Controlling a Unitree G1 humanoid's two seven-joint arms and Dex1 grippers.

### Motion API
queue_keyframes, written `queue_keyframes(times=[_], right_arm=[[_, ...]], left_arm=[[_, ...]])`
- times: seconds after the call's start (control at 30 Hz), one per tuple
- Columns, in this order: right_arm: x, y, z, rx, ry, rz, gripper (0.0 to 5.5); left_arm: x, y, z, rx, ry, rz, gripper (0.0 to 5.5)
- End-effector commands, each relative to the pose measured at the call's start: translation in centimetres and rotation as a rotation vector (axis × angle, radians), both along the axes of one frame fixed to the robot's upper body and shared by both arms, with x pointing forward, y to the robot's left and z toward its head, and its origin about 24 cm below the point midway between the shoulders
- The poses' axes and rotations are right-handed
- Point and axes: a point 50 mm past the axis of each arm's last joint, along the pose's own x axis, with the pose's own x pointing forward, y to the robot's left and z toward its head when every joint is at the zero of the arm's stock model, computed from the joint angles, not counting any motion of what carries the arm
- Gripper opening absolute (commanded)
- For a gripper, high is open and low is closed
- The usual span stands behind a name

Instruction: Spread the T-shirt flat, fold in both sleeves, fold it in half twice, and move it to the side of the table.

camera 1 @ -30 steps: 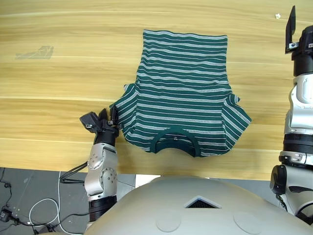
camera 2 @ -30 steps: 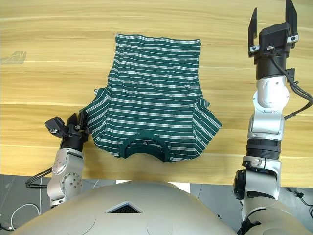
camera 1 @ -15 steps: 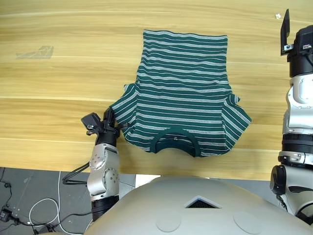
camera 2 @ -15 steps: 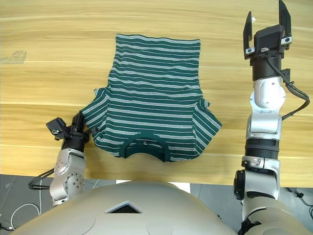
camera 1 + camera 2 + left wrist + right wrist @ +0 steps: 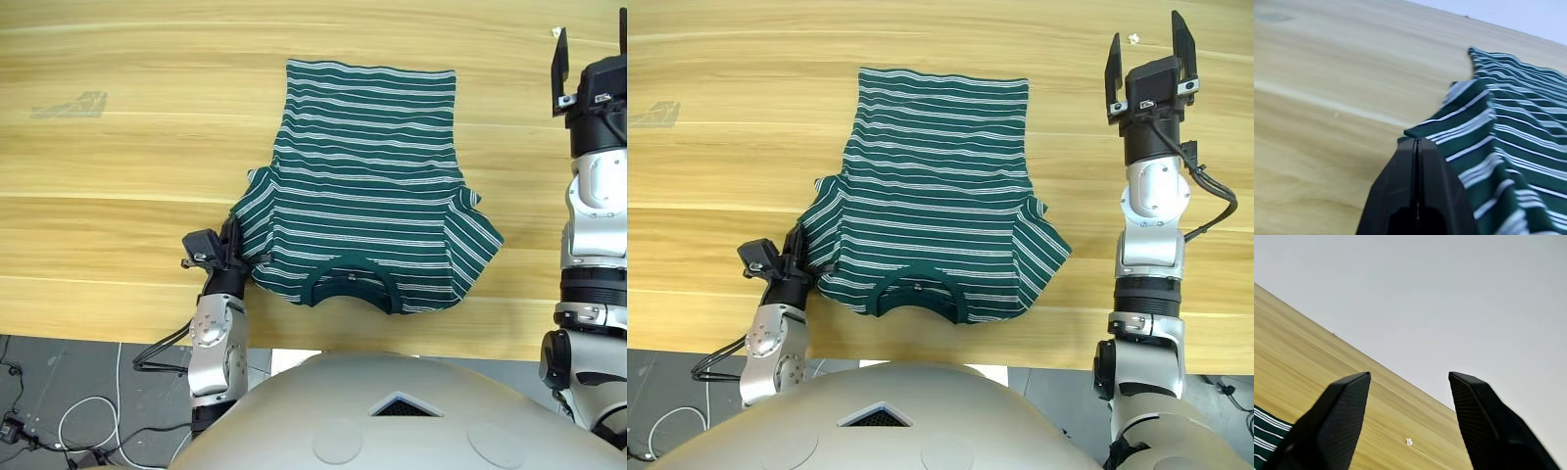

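**While the left fingers pinch a sleeve, the right ones hang wide**

As far as I can see, the green striped shirt [image 5: 367, 186] lies on the wooden table [image 5: 127, 166] with its collar toward the near edge and its hem away. The left gripper [image 5: 1417, 141] sits at the shirt's left sleeve. Its fingers are pressed together on the sleeve's edge, and I cannot tell how much cloth they have. The right gripper [image 5: 1143, 54] is over bare wood, well right of the shirt, with its fingers spread wide around nothing. A small white scrap [image 5: 1133, 38] lies just beside it. A faint grey mark [image 5: 69, 105] sits far to the left. Cables [image 5: 69, 421] trail on the floor below the near edge. The right sleeve bunches slightly at the seam.
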Motion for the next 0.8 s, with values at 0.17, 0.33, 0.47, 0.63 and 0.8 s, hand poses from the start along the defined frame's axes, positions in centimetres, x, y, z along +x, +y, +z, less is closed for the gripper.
queue_keyframes(times=[0.17, 0.33, 0.47, 0.63, 0.8], right_arm=[[0.0, 0.5, -0.7, -0.019, 0.026, 0.013, 2.96], [0.0, 0.6, -0.9, -0.023, 0.035, 0.016, 2.96], [0.0, 0.8, -1.1, -0.022, 0.038, 0.021, 2.96], [0.0, 0.9, -1.1, -0.022, 0.038, 0.023, 2.96], [0.0, 1.1, -1.0, -0.014, 0.034, 0.033, 2.96]], left_arm=[[-0.4, -1.5, 0.6, 0.204, -0.091, -0.161, 0.02], [-0.6, -3.5, 2.3, 0.286, -0.242, -0.314, 0.02], [-1.0, -4.5, 1.8, 0.302, -0.222, -0.407, 0.02], [-1.4, -5.5, 1.5, 0.354, -0.218, -0.517, 0.02], [-2.1, -6.2, 0.2, 0.435, -0.153, -0.652, 0.02]])
